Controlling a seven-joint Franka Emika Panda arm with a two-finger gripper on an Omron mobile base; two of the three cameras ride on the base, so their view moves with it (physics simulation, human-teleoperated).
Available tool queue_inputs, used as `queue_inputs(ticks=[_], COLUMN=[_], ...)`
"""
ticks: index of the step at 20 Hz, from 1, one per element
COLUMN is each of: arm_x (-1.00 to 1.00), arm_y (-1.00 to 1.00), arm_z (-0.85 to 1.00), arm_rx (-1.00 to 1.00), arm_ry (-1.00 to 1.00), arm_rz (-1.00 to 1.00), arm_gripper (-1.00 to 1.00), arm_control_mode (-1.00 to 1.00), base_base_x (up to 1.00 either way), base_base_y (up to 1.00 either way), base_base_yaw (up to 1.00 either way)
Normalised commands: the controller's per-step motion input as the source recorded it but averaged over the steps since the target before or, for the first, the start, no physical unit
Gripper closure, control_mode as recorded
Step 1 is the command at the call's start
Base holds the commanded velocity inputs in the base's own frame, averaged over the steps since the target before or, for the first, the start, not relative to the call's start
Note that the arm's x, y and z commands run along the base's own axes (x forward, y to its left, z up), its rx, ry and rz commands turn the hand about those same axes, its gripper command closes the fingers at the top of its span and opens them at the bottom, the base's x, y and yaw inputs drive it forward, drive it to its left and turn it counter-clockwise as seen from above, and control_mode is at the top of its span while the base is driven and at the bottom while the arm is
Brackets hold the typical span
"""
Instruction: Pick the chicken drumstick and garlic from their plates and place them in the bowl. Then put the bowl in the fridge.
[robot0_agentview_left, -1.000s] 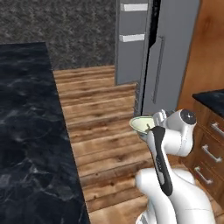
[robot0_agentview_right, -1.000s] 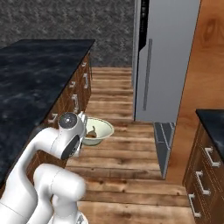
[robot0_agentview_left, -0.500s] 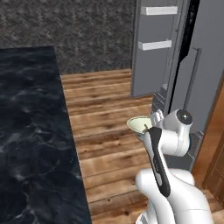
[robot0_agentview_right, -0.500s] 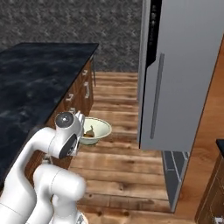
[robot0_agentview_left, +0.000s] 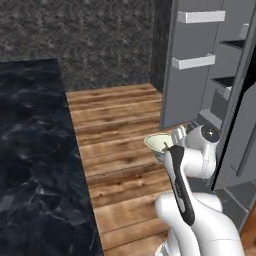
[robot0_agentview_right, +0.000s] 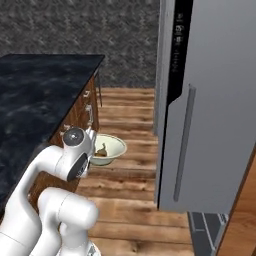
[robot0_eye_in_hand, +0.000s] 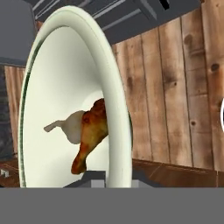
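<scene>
One round, deep cream-white bowl (robot0_eye_in_hand: 65, 100) with a pale greenish inside, carried in the air above the wooden plank floor (robot0_agentview_left: 117, 130). It sits just in front of the arm's wrist, between the dark table and the fridge, and shows in the left base view (robot0_agentview_left: 159, 143) and the right base view (robot0_agentview_right: 107, 148).

One reddish-brown chicken drumstick (robot0_eye_in_hand: 91, 133), lying inside the bowl, near its bottom. In the right base view it reads as a small brown lump (robot0_agentview_right: 102, 149) in the bowl.

One pale garlic bulb with a short stem (robot0_eye_in_hand: 69, 127), inside the bowl, touching the drumstick on its left in the hand view.

One two-finger gripper (robot0_eye_in_hand: 114, 178): the jaws are closed tight on the bowl's rim, one dark tip inside the wall and one outside it.

One tall grey metal fridge (robot0_agentview_right: 215, 110), to the right of the bowl. Its door (robot0_agentview_left: 187, 60) stands open at the far right of the left base view, bearing two white door bins (robot0_agentview_left: 201, 39). Dark inner shelves (robot0_agentview_left: 227, 65) show beyond the door.

One black marble-patterned table (robot0_agentview_left: 35, 150), left of the floor strip, with wooden cabinet fronts (robot0_agentview_right: 85, 112) below it.

One dark speckled back wall (robot0_agentview_left: 85, 35), far side.
</scene>
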Motion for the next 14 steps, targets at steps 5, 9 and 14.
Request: queue_inputs(ticks=[5,9,14], arm_x=[0.0,0.0,0.0], arm_y=[0.0,0.0,0.0], arm_z=[0.0,0.0,0.0], arm_rx=[0.0,0.0,0.0], arm_ry=[0.0,0.0,0.0], arm_rz=[0.0,0.0,0.0], arm_gripper=[1.0,1.0,1.0], arm_control_mode=[1.0,1.0,1.0], base_base_x=[0.63,0.62,0.57], base_base_y=[0.07,0.2,0.19], base_base_yaw=[-0.39,-0.42,-0.44])
